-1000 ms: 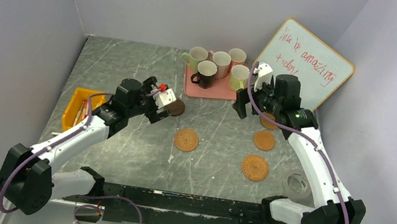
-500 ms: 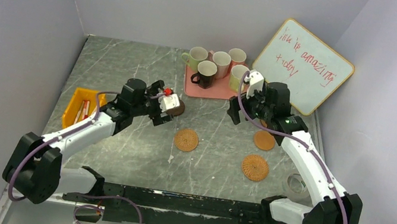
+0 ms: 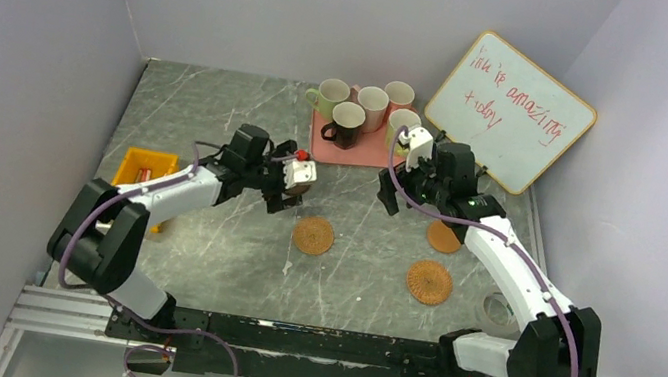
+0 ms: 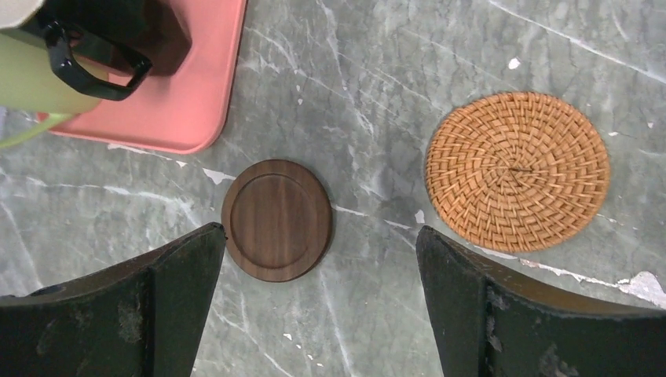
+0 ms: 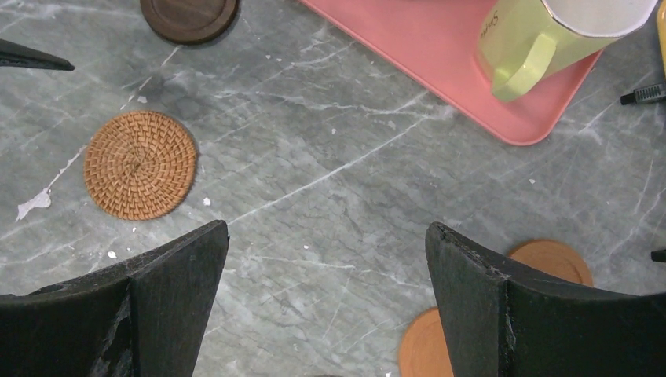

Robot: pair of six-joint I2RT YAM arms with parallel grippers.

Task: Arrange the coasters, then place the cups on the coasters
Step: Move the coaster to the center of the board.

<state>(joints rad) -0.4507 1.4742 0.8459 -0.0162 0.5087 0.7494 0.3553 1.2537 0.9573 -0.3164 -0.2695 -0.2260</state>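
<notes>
Left gripper [image 4: 320,242] agape over veined grey tabletop [image 4: 393,71]

Grey stone-look tabletop [image 3: 190,115] with white veining shows in the gap between the left fingers [image 4: 110,314] and between the right fingers [image 5: 542,314]; light even, shadows soft. Plain pale grey-lilac left wall [image 3: 18,47], back wall [image 3: 338,7] and right wall [image 3: 662,200] stand well beyond both pairs. A whiteboard [image 3: 514,111] with red handwriting leans in the corner beyond the right fingers.
</notes>
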